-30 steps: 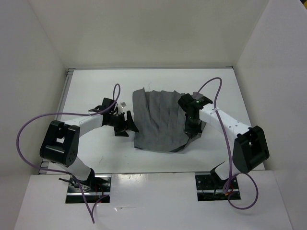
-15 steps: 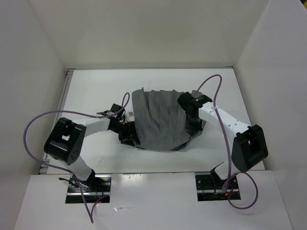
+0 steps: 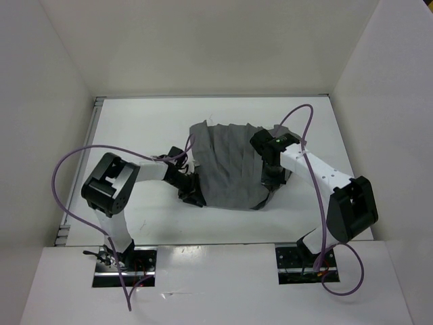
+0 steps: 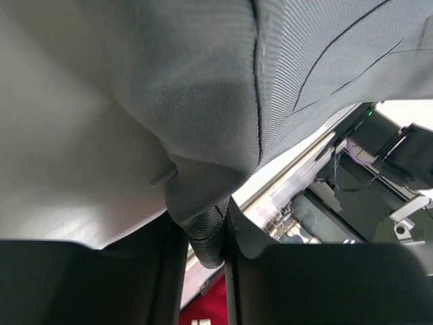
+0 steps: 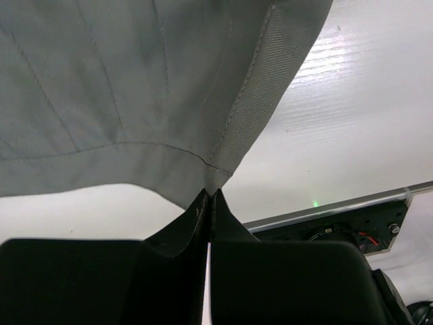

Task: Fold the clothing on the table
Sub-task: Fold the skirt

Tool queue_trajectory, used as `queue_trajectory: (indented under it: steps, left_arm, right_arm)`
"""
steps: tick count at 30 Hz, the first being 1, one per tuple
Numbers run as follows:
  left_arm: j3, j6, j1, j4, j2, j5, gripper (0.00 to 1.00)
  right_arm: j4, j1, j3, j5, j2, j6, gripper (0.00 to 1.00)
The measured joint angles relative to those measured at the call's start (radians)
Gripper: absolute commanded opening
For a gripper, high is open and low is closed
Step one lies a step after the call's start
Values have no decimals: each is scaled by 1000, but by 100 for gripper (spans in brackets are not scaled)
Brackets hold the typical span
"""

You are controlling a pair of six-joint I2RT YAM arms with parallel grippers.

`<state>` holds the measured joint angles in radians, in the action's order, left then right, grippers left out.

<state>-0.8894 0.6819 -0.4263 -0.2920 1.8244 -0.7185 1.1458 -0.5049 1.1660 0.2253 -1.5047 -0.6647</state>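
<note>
Clothing [image 3: 229, 169], grey, one piece: gripped at both sides

Location: middle of the white table [image 3: 135, 122], slightly right of centre, between the two arms.
Condition: plain mid-grey fabric with long pleat-like creases running from far edge to near edge; spread mostly flat, outline uneven, near edge rounded. Fine ribbed weave and dark seam lines show in the wrist views.
Left gripper [image 3: 193, 193]: at the near-left edge of the cloth. The wrist view shows a bunched fold of fabric filling the narrow gap between the two fingers, pinched from both sides.
Right gripper [image 3: 270, 179]: at the right edge of the cloth. Fingers pressed fully together, with a hemmed corner of the fabric running into their tips.
Surroundings: purple cable [image 3: 67, 169] looping off each arm; white upright walls [image 3: 203, 47] on three sides; thin metal rim along the table's edges.
</note>
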Motion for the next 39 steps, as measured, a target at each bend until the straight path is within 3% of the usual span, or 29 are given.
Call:
queue_trajectory:
  steps: [2,3,8,12,14,16,20,23,27,35,39]
  left_arm:
    - [-25,2,0,17,17,7,21]
    - [-31,3,0,26,22,13,0]
    - [-39,3,0,37,18,34,0]
    - [-98,-15,24,-61,-35,53,0]
    - [-206,-34,53,-118,-63,67,0]
    - [-416,-56,102,-184,-69,71,0]
    - [-872,-79,210,-177,-45,3,0]
    - [-1054,-101,235,-151,-72,-34,0]
    - [-891,-126,243,-122,-207,-57,0]
    - [-331,-160,266,-182,-317,-76,0]
    - [-246,-157,277,-282,-536,-78,0]
  right_arm:
    - [0,0,0,0,1,-1,0]
    - [0,0,0,0,3,-1,0]
    - [0,0,0,0,18,-9,0]
    - [22,12,40,19,30,-14,0]
    - [32,48,117,26,31,4,0]
    - [31,122,237,34,27,39,0]
    - [-60,277,590,19,-15,97,0]
    - [-154,285,764,-2,-14,148,0]
    - [-200,285,736,-61,55,185,0]
    - [-180,214,346,-223,204,199,0]
    - [-134,180,306,-333,318,200,0]
